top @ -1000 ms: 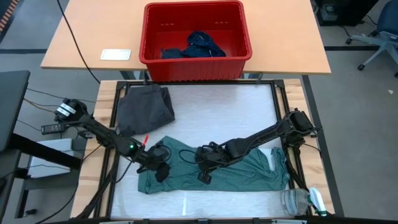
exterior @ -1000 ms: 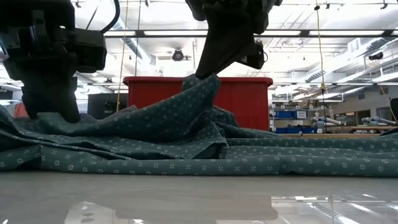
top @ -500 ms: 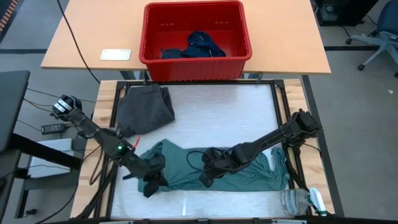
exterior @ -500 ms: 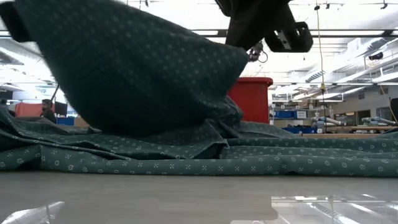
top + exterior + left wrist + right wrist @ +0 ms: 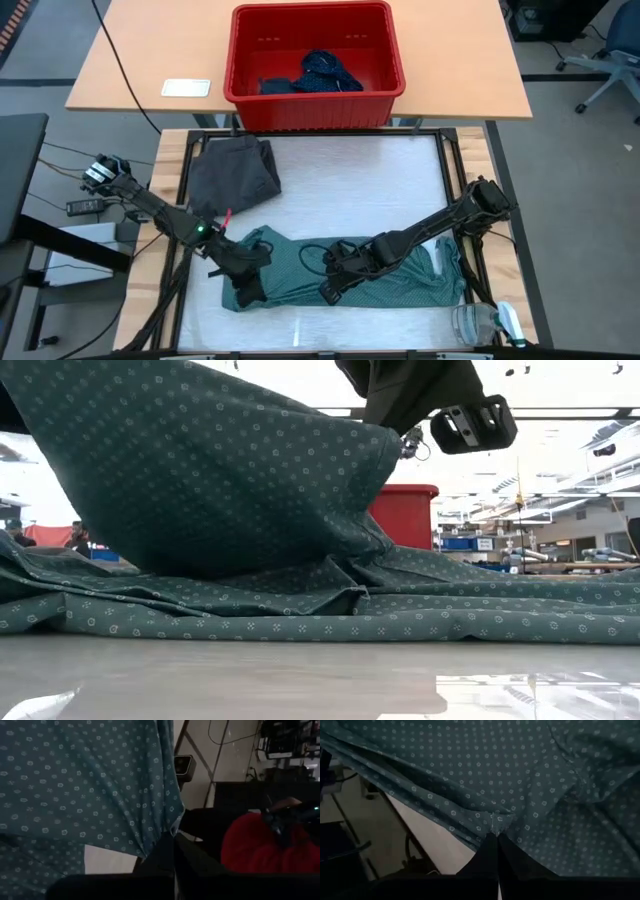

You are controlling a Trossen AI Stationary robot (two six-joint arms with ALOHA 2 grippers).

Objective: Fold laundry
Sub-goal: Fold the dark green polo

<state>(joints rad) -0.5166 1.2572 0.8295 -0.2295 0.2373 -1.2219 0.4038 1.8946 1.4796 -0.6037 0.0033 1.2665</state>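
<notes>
The teal-green dotted shirt lies along the table's near part. Both grippers hold its left half raised. In the low view that raised cloth hangs as a sheet over the flat lower layers. My left gripper is shut on the shirt at its left end. My right gripper is shut on it near the middle and shows in the low view as the right gripper at the sheet's upper right. A charcoal grey piece lies at the far left. A navy dotted piece lies in the basket. My left gripper pinches an edge of the shirt between its two shut fingers; the cloth puckers toward the fingertips. The held part is lifted clear and hangs down from the hold. My right gripper pinches a gathered bit of the shirt between its shut fingers, slanting down from the table's right. The cloth is raised there, and the rest of the shirt lies on the table.
A red plastic basket stands on the wooden table beyond the far edge, with a white card to its left. A clear plastic bottle lies at the near right corner. Bare white table lies between the shirt and the far edge.
My left gripper has risen, and both grippers have come toward the table's near edge with the shirt's upper layer. The cloth between them has gone from a low ridge to a raised sheet over the lower layers, which stay flat. My right gripper has rolled.
</notes>
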